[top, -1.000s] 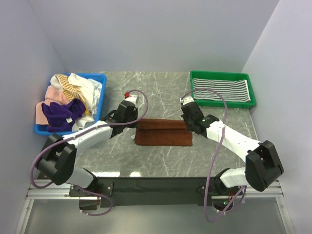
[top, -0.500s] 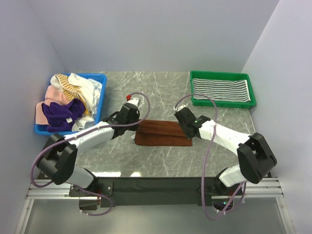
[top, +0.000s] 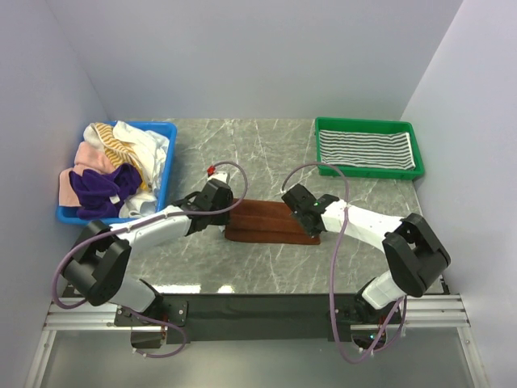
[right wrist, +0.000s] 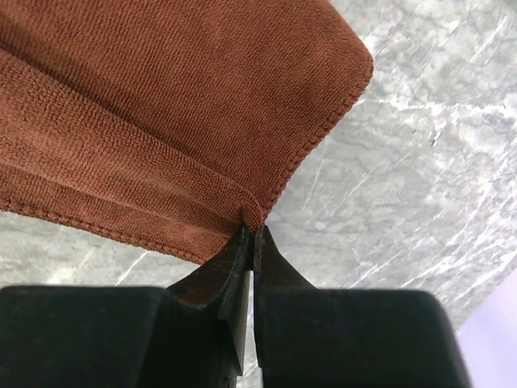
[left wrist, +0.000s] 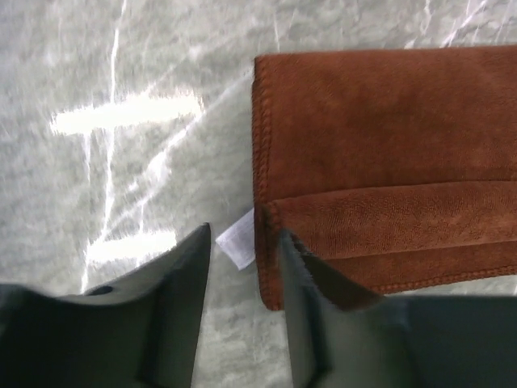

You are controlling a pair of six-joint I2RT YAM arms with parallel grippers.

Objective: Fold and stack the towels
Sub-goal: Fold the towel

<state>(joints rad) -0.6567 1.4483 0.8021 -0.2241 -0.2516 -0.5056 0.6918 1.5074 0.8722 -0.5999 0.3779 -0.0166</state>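
A plain brown towel (top: 271,225) lies folded lengthwise on the marble table between my two arms. My left gripper (top: 228,217) is at its left end, open; in the left wrist view the towel (left wrist: 388,137) has its stitched edge and a white label (left wrist: 237,245) in the gap between the left gripper's (left wrist: 242,242) fingers, and neither is pinched. My right gripper (top: 313,226) is at the towel's right end. In the right wrist view the right gripper (right wrist: 253,230) is shut, its tips pinching the corner of the towel's (right wrist: 161,105) upper fold.
A blue bin (top: 166,133) at the back left holds a heap of mixed towels (top: 109,166): purple, pink, white and yellow striped. A green tray (top: 367,171) at the back right holds a flat grey-white striped towel (top: 367,149). Walls close in on three sides.
Both grippers drew toward the near side, bringing the brown towel's edge over into a narrower fold. The left gripper opened and let go of the towel.
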